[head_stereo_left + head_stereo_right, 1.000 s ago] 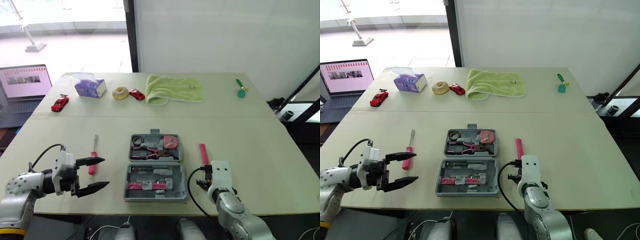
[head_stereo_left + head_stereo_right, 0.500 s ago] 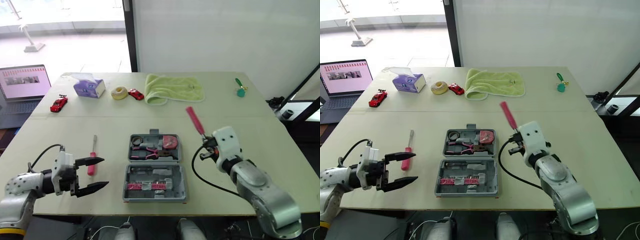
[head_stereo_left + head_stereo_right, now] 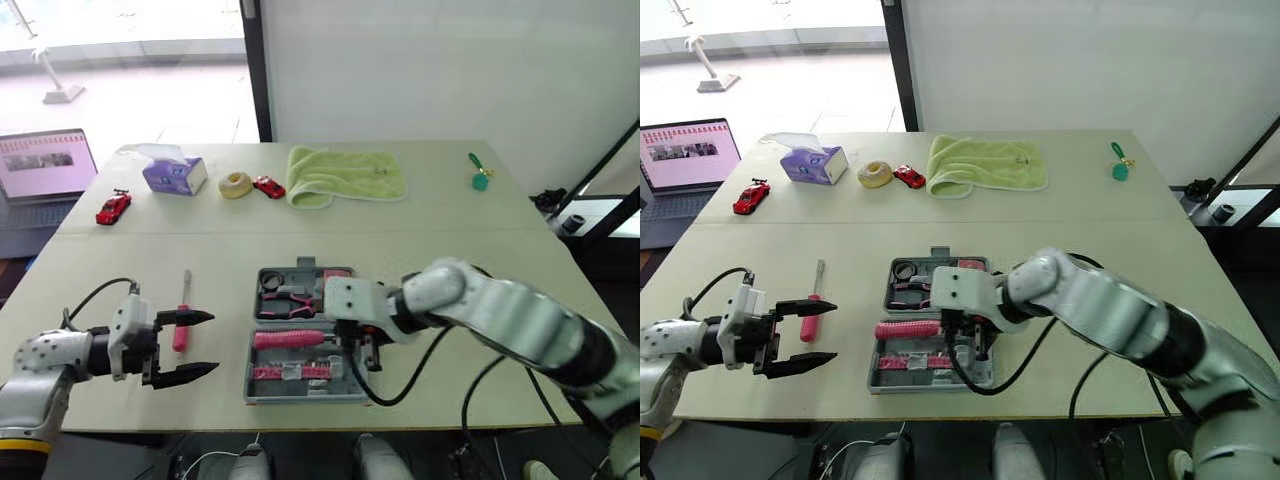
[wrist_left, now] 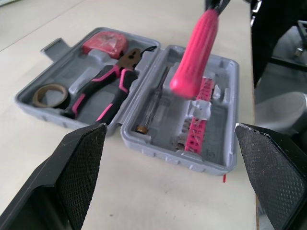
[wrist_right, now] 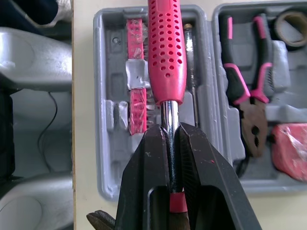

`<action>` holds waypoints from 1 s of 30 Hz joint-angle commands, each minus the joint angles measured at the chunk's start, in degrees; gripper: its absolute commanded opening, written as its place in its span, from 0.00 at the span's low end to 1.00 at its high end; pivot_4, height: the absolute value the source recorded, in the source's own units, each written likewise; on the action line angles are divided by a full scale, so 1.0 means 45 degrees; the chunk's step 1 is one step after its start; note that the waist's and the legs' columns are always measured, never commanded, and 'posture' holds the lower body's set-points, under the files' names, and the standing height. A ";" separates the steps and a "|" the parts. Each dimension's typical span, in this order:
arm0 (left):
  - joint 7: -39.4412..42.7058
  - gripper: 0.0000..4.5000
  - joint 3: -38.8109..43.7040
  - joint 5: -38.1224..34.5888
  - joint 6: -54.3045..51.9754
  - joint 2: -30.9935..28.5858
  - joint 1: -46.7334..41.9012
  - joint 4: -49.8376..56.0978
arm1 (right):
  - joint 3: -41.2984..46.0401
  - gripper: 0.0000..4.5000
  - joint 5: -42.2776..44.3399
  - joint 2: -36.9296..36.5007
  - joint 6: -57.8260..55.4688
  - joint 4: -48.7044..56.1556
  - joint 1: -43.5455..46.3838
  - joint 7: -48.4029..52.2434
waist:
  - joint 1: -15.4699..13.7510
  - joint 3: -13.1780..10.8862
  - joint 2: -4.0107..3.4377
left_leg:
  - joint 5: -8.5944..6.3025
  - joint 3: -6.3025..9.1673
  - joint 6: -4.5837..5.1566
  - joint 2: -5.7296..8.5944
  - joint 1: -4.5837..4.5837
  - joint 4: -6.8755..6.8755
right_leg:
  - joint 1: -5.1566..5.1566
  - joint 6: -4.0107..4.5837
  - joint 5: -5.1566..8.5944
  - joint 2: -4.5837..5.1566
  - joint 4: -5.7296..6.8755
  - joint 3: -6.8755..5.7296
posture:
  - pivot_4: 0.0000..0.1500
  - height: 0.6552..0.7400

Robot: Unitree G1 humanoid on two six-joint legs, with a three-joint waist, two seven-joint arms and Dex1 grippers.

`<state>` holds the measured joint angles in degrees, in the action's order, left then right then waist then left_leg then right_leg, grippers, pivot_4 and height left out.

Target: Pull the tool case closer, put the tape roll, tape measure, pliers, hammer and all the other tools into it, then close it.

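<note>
Swung in from the worktop's (image 3: pixel 500 230) right, right gripper (image 5: pixel 171 129) pinches pink-handled tool (image 3: pixel 290 339) lengthwise over tool case's (image 3: pixel 262 388) near half.

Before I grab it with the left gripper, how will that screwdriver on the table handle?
The screwdriver has a thin metal shaft and slim pink handle, so it is probably stiff and light. Lying flat with a round-looking handle, it may roll if nudged.

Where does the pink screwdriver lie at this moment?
In the eye views, the pink screwdriver lies on the table on the robot's left, beside the open left gripper and left of the tool case.
</note>
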<state>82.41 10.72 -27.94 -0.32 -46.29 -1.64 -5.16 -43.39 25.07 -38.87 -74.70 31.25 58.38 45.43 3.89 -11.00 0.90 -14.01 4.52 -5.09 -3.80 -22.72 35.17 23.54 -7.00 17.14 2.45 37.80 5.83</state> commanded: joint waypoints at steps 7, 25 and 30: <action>0.0156 1.00 0.0030 -0.0013 0.0308 -0.0075 -0.0133 0.0026 | -0.2138 0.00 -0.0558 0.0941 -0.0797 -0.1065 0.1611 0.0301 | 0.0017 0.0001 0.0002 | 0.0005 0.0027 -0.0008 0.0005 -0.0126 0.0035 | 0.0125 -0.0005 -0.0004 0.0002 0.0065 -0.0017 | 1.00 1.00; 0.0544 1.00 -0.0113 0.0003 -0.0001 -0.0250 -0.0534 0.0265 | -0.2191 0.00 -0.1056 0.1962 -0.0919 -0.2075 0.1587 -0.0350 | 0.0051 0.0000 -0.0001 | 0.0014 0.0039 -0.0020 0.0003 -0.0148 0.0041 | 0.0178 -0.0002 -0.0006 -0.0010 0.0105 -0.0022 | 1.00 1.00; 0.0569 1.00 -0.0078 -0.0046 -0.0036 -0.0280 -0.0480 0.0384 | -0.2472 0.00 -0.1191 0.2106 -0.0884 -0.2211 0.1488 -0.0478 | 0.0055 0.0000 0.0000 | 0.0014 0.0040 -0.0020 0.0003 -0.0149 0.0040 | 0.0179 -0.0002 -0.0006 -0.0010 0.0106 -0.0022 | 1.00 1.00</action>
<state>84.59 9.86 -27.57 -0.72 -46.87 -3.91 -4.40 -55.01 20.43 -30.00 -79.11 20.82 64.13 43.48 4.14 -10.99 0.89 -13.95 4.71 -5.19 -3.78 -23.39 35.35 24.34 -7.01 17.12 2.40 38.28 5.73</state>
